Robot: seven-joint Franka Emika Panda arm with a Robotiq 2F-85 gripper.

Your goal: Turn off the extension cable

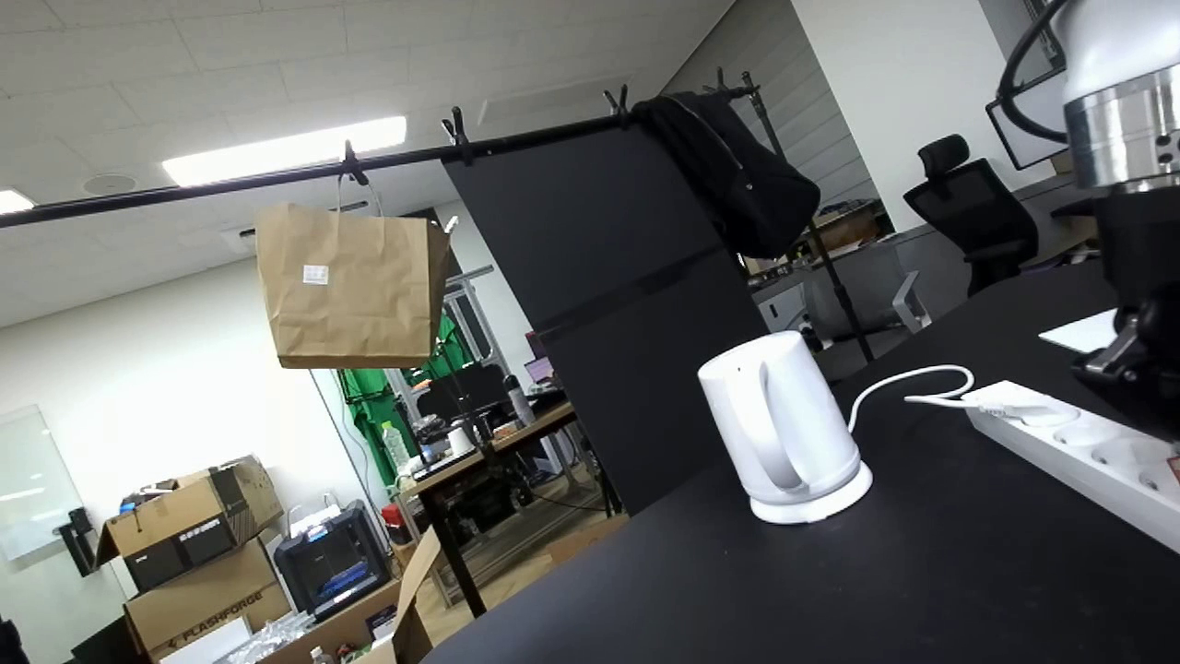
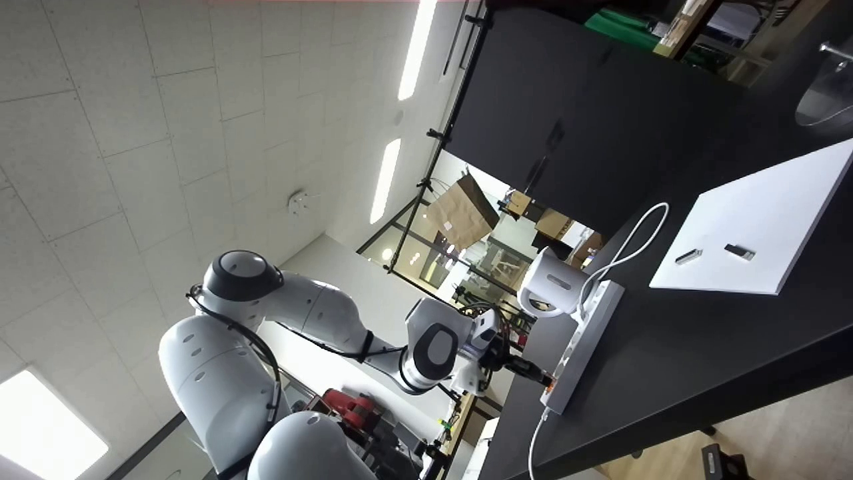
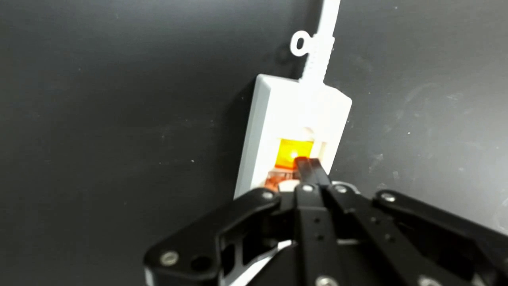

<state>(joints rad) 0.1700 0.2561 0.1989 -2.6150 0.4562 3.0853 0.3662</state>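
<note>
I have the pincer (image 3: 308, 161), tips together and gripping nothing, at the glowing switch (image 3: 291, 152) of the extension cable (image 3: 297, 107): reach done, switching-off, I judge, remaining.

A flat white plastic power strip (image 3: 301, 109) lies on a matte black tabletop (image 3: 119, 119), its white cord (image 3: 328, 18) leaving toward one o'clock. A black jointed gripper (image 3: 308, 161) reaches in from six o'clock, fingers pressed together, tips overlapping the four o'clock corner of a glowing yellow-orange rectangular switch (image 3: 290, 150), contact unclear.
</note>
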